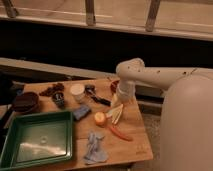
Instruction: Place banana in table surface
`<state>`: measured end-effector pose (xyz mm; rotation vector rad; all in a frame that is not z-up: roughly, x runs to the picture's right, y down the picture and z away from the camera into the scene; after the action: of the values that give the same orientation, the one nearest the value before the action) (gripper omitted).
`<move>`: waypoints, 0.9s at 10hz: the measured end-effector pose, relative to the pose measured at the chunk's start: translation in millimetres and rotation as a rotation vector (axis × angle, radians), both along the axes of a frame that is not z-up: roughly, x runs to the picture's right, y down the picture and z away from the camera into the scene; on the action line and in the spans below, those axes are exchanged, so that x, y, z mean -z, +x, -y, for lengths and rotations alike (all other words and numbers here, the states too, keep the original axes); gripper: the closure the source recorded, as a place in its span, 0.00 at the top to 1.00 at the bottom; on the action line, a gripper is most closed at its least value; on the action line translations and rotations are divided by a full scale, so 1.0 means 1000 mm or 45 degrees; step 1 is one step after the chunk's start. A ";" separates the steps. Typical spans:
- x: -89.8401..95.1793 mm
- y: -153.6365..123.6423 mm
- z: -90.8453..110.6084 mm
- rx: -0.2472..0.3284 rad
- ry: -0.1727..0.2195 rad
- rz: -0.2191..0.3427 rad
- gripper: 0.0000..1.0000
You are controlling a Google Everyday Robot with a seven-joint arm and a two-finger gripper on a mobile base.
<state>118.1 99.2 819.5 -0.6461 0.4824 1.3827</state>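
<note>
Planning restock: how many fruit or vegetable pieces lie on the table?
3: the banana below the gripper, a round orange fruit beside it, a carrot-like piece in front. Dark items at left unclear.

One desk [135, 145]. One green tray [11, 150]. One banana [116, 113]. One round orange fruit [100, 118]. One orange-red carrot-like piece [120, 133]. One blue-grey cloth [94, 148]. One small blue block [81, 112]. One white cup [77, 92]. One dark bowl [26, 102]. Several small dark items at back, count unclear. One gripper [120, 102], low over desk's right half, just above banana.
</note>
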 end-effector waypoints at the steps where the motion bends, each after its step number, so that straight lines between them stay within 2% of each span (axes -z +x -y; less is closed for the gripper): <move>1: -0.009 0.004 -0.007 -0.006 0.000 -0.024 0.75; 4: -0.046 0.020 -0.022 -0.037 -0.027 -0.069 0.75; 6: -0.057 0.016 -0.031 -0.055 -0.067 -0.062 0.75; 9: -0.059 0.007 -0.045 -0.093 -0.115 -0.027 0.75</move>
<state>125.3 144.5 878.4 -0.7292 0.5449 1.4440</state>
